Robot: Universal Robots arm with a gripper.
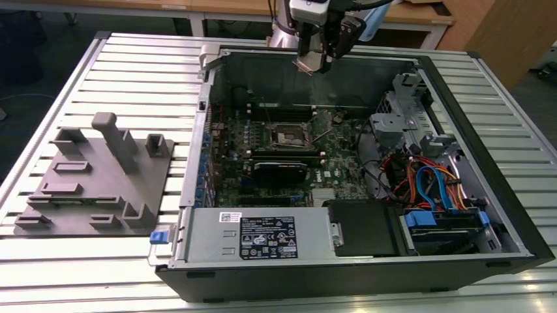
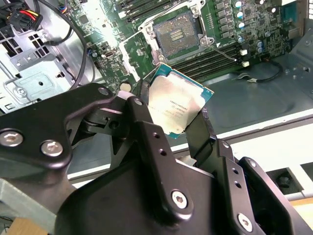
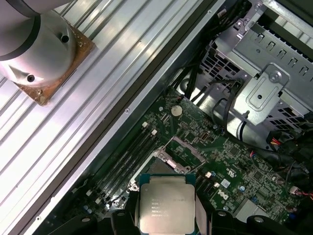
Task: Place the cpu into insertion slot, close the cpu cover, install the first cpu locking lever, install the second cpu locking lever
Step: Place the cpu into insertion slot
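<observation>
**Open computer case** [image 1: 487, 215] on a ribbed metal tabletop [image 1: 87, 274], with a grey moulded fixture [image 1: 96, 182] beside it at the exterior view's left. Nearest in the exterior view is the labelled power supply [image 1: 261, 236]. Beyond it lies the green motherboard [image 1: 228, 171], which carries the insertion slot [image 1: 287, 135]. In the second wrist view the insertion slot [image 2: 177, 35] is unoccupied, its contacts exposed. Farthest, over the case's far side, the gripper [image 1: 315, 64] is clamped on the cpu [image 2: 181, 100] by two opposite edges. The cpu [image 3: 166, 208] is held in the air, well apart from the slot, its metal top visible in both wrist views.
</observation>
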